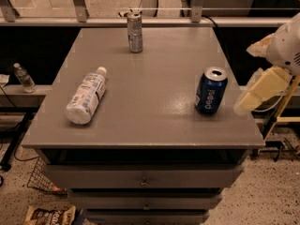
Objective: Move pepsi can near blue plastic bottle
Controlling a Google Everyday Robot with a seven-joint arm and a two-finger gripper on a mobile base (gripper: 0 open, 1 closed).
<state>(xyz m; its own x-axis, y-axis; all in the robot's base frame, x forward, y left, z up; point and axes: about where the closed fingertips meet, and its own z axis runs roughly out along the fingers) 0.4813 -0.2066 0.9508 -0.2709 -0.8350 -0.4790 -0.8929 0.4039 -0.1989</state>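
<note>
Grey bench (154,78) carries three containers; pepsi can (211,91) stands upright near the right edge, its silver top up, contents not visible; blue plastic bottle (86,96) lies on its side near the left edge, white cap on and pointing toward the far edge, well apart from the can; slim silver can (135,32) stands upright at the far edge; claw (255,92) hangs just off the right edge, beside the pepsi can, apart from it; it is spread wide open.
</note>
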